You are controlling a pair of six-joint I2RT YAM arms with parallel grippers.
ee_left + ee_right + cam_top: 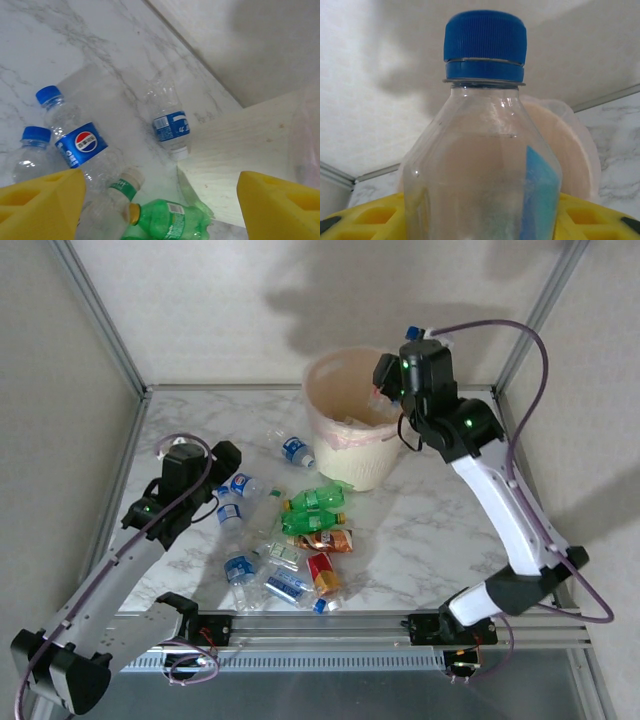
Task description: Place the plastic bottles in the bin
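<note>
My right gripper is shut on a clear plastic bottle with a blue cap and a blue label; its yellow fingers clamp the body. It hangs at the right rim of the peach bin, whose lined mouth shows behind the bottle. My left gripper is open above the left of the bottle heap, with nothing between its yellow pads. Below it lie a Pepsi bottle, a blue-labelled bottle and a green bottle.
Two green bottles lie near the bin's base, with orange-labelled and red-labelled ones nearer me. One blue-labelled bottle lies apart, left of the bin. Metal frame posts and white walls close in the marble table.
</note>
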